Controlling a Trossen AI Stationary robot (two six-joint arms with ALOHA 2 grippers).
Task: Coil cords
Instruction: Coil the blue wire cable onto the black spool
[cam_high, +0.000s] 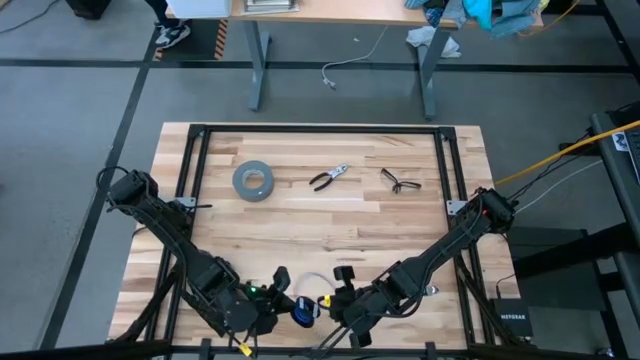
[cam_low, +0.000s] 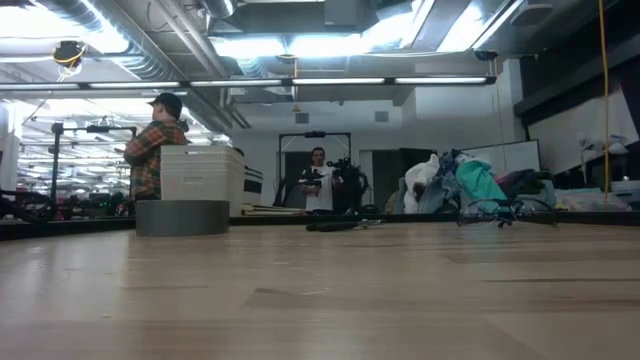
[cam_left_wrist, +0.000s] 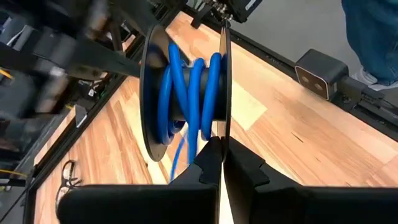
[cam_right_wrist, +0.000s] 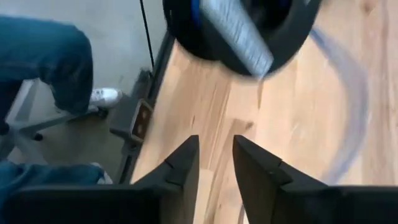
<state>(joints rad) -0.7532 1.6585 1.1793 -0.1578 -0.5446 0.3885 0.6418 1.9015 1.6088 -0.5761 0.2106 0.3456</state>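
Cords (cam_left_wrist: 186, 93) mostly wound on a black spool at the surface's near edge, gripped by left gripper (cam_left_wrist: 219, 155); loose blue tail remains; right gripper (cam_right_wrist: 216, 163) jaws narrow, empty.

Blurred spool (cam_right_wrist: 242, 28) of the cords (cam_left_wrist: 186, 93)
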